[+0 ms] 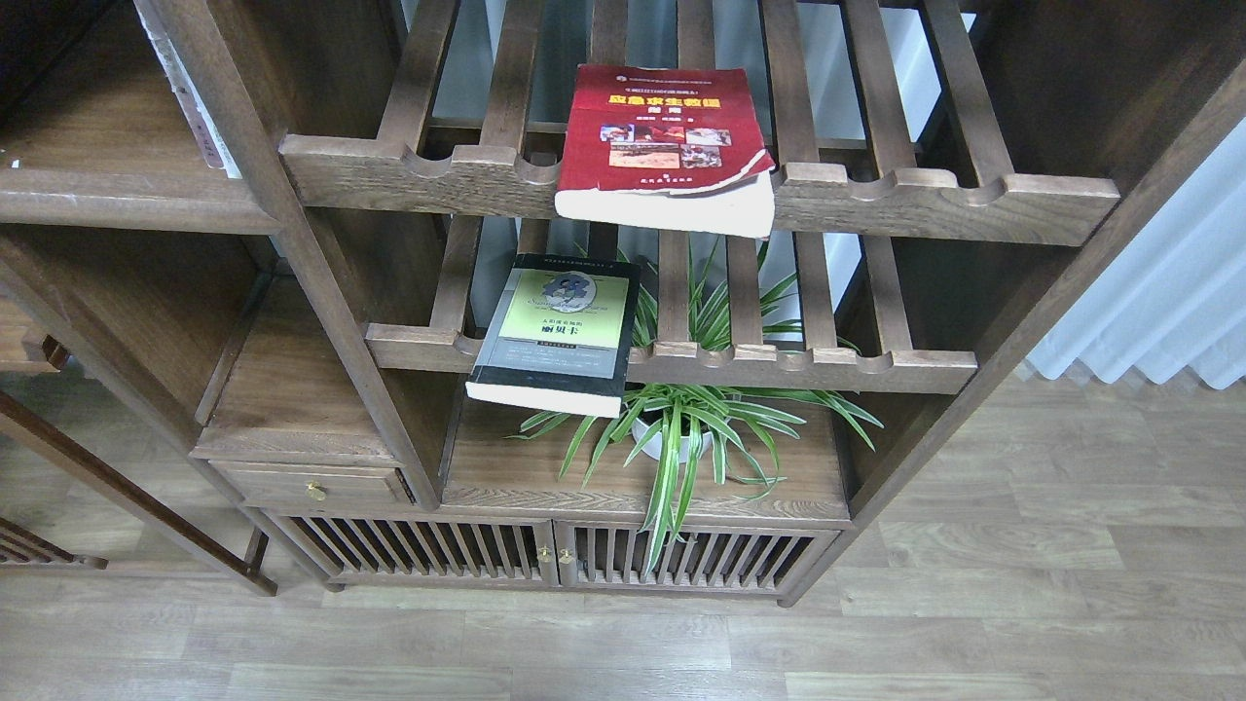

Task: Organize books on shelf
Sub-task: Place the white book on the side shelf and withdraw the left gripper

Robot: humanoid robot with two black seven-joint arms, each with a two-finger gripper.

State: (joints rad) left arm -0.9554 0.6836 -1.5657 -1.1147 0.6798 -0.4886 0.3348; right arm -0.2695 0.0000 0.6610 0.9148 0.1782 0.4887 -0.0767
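Neither gripper showing; grip unknown. Red book point(665, 146) lying on upper slatted rack point(934, 190), black-grey book point(555, 331) overhanging lower rack. Advice: grasp overhanging page edge, lift level.

Two books lie flat in view: one thick red paperback point(665, 136) and one black-grey paperback point(558, 331) with a yellow-green panel (each on its own slatted rack). One more book spine point(195, 107) stands at upper left. One potted spider plant point(686, 414). Two slatted racks. Two slatted cabinet doors, one small drawer point(311, 484).
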